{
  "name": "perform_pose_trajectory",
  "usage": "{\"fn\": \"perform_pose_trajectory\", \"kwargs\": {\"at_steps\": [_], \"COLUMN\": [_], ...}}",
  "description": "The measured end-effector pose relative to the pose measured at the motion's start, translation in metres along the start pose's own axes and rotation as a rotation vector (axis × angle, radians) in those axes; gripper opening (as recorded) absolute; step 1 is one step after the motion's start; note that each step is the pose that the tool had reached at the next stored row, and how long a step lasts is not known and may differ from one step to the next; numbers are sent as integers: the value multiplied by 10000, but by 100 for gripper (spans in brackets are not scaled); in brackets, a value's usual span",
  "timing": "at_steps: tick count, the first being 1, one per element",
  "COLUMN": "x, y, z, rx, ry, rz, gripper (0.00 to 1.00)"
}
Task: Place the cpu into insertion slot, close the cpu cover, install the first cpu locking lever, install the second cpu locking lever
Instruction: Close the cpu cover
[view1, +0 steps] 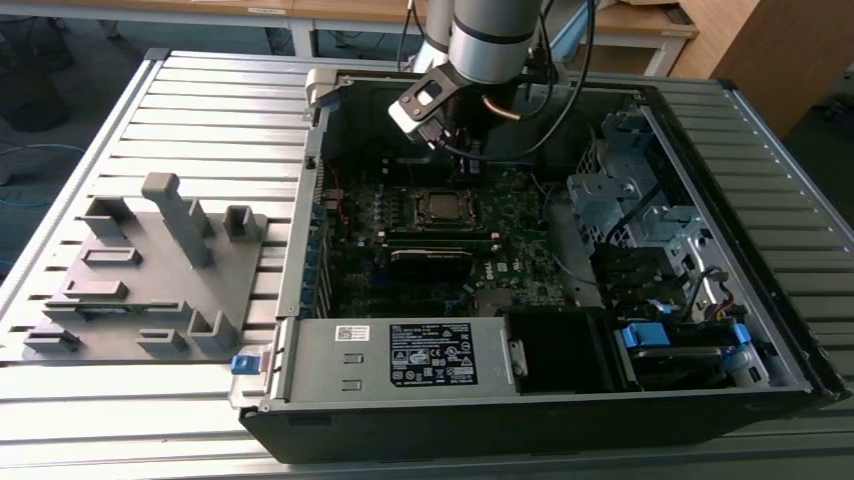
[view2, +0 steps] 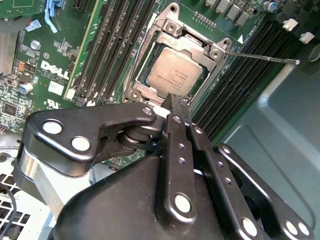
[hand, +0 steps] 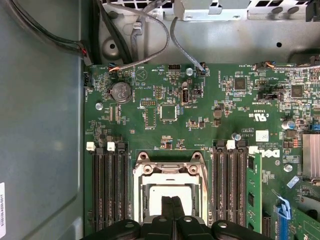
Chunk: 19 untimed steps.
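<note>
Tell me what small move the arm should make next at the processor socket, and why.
Probably shift the shut pincer across to the thin locking lever and press it down. The cpu sits in place with the cpu cover lying flat around it, while that lever juts out free, apparently unlatched.
</note>
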<state>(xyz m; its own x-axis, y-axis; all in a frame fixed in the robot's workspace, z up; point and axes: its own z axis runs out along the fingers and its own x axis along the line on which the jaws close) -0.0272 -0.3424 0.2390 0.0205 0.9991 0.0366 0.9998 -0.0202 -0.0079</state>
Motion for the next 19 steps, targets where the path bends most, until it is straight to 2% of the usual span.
{"fn": "perform_pose_trajectory", "kwargs": {"at_steps": [19], "x": [-1], "y": [-8], "z": [17], "rx": [-1], "ry": [1], "rz": [0], "gripper": [10]}}
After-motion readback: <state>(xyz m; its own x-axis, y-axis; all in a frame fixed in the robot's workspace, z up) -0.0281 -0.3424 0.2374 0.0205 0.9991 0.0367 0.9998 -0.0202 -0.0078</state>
